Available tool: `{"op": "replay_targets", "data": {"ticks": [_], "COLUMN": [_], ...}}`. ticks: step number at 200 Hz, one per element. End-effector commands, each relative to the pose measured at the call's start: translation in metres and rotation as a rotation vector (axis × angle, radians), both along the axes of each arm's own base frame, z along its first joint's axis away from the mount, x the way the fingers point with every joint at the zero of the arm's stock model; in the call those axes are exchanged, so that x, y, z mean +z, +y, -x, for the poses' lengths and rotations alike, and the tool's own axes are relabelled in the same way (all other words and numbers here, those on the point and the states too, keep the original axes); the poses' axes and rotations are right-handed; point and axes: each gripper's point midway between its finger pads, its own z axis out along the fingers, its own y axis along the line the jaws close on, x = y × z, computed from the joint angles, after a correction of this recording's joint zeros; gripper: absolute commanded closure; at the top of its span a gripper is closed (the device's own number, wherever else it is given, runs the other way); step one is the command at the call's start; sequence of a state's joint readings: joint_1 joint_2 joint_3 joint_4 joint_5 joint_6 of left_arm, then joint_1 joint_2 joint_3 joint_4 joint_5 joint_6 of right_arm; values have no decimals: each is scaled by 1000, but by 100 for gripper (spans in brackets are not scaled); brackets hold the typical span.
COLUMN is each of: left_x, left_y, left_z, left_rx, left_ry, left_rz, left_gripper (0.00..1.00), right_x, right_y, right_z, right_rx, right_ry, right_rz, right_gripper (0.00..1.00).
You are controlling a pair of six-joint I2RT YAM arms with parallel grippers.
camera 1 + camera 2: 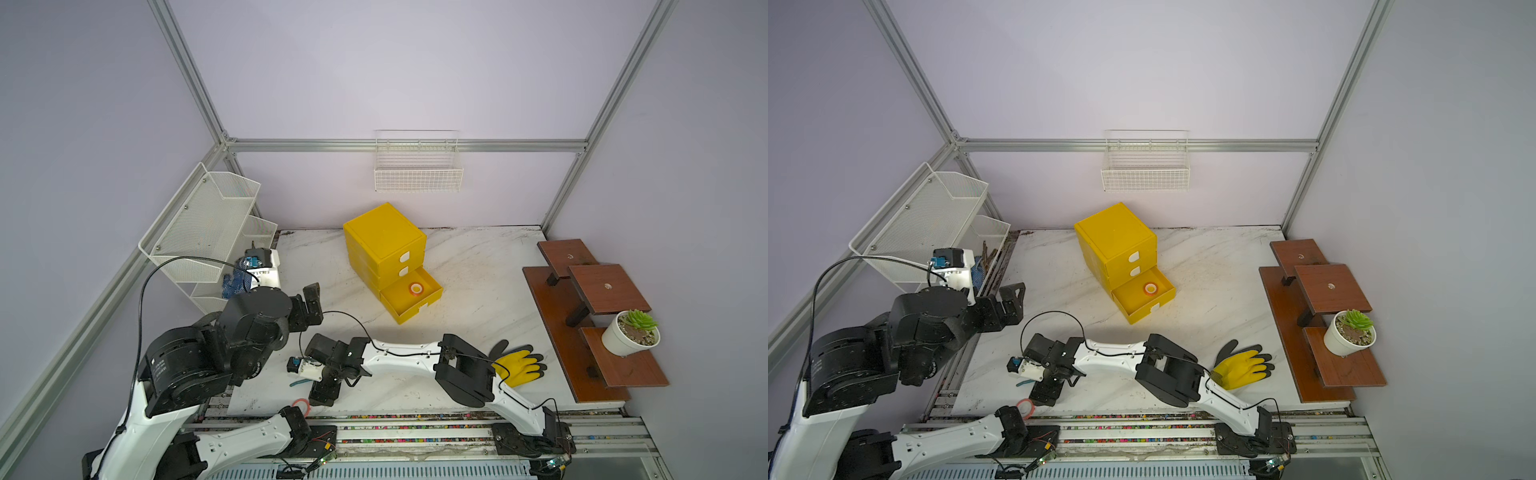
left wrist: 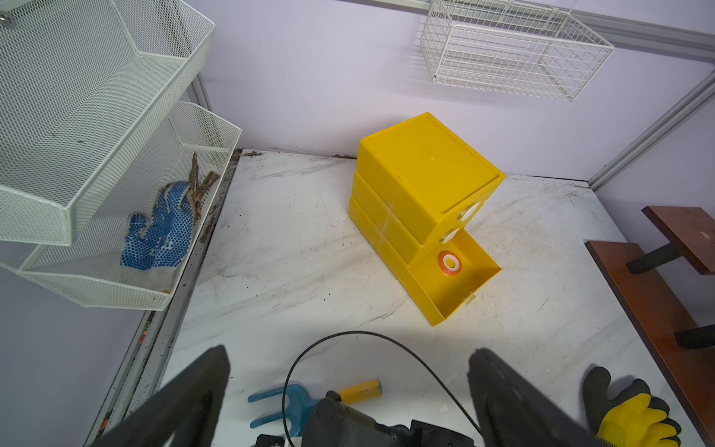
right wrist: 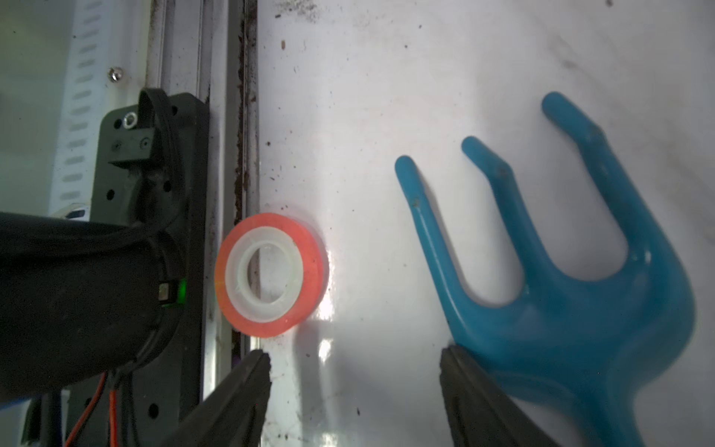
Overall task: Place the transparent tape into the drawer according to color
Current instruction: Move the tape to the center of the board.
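A pink-red transparent tape ring (image 3: 271, 269) with a white core lies flat at the table's front edge (image 1: 300, 403) (image 1: 1025, 408), partly over the rail gap. My right gripper (image 3: 356, 354) hovers low just short of it, open, with nothing between its fingers; one fingertip (image 3: 259, 360) is close to the ring. In both top views this gripper (image 1: 322, 392) points toward the front edge. A second orange-rimmed tape roll (image 1: 416, 288) (image 2: 450, 263) lies in the yellow cabinet's pulled-out bottom drawer (image 1: 430, 300). My left gripper (image 2: 348, 353) (image 1: 311, 299) is open and empty, held above the table's left side.
A blue hand fork (image 3: 561, 309) with a yellow handle (image 2: 361, 391) lies beside my right gripper. A yellow-black glove (image 1: 519, 365) lies under the right arm. Wooden steps (image 1: 606, 286) carry a potted plant (image 1: 631, 332). The left mesh rack (image 2: 116, 127) holds a blue dotted glove (image 2: 162, 232).
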State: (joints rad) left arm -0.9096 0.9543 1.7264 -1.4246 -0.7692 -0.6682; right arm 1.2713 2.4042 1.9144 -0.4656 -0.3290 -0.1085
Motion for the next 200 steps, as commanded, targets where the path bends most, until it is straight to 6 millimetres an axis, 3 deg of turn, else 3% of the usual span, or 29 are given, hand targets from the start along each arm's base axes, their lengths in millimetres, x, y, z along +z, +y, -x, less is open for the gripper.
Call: {"op": "replay_targets", "data": {"ticks": [1,81,135,163,187,190,200], "left_x": [9,0,-2,-6,-9,-9,-10], "left_y": [12,12,12,9,6,5,3], "left_z": [3,1,-1,-3,-5,-6,-7], "left_rx": [24,35,45,42,36,36,33], "left_ry": [-28,-9,-6,0,1,0,0], "left_rz": [-4,-47,-66,-75,-84,-86,-89], "left_gripper": [0,0,0,0,0,0,0], "right_x": [13,5,-26,-41,-53,-53,-57], "right_y": [13,25,20,1,-28,-32,-48], "right_z": [3,5,10,-5,-26,-28,-34], "right_rx": [-7,7,30,-51,-167,-176,-220], "right_ry": [-35,-43,-122,-173,-239,-243,-254], "right_rz": [-74,-112,0,107,214,222,250], "right_gripper": [25,23,23,29,33,37,40]}}
